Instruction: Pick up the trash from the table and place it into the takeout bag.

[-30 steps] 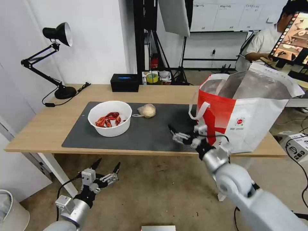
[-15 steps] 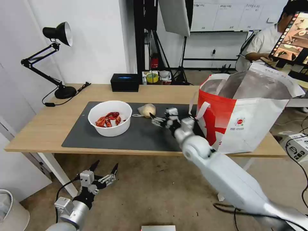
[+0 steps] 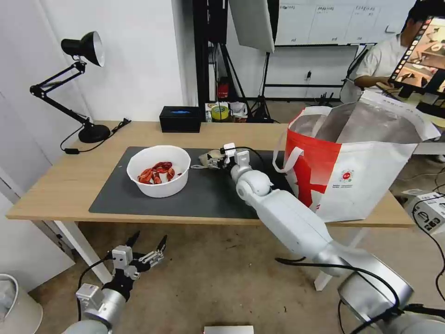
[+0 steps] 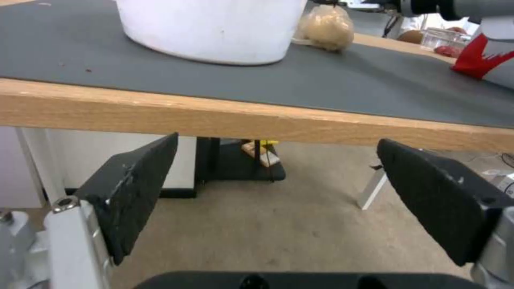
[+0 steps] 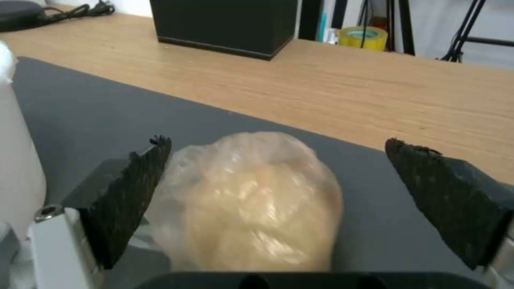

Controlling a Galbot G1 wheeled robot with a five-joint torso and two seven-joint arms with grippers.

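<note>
Table light matt wood; mat dull grey; clear bag glossy crinkled plastic; takeout bag foil-lined.

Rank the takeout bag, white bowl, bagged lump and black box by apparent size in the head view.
1. Takeout bag, largest by far.
2. White bowl.
3. Black box, though it sits farther back, so it may be shrunk by distance.
4. Bagged lump, partly hidden by the right claw.

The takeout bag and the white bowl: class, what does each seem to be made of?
Takeout bag: probably woven or laminated plastic sheet, matte red-and-white outside, with shiny silver foil lining that creases and reflects light. White bowl: likely plastic or coated paper, smooth, opaque, thin rim; which one cannot be told.
</note>
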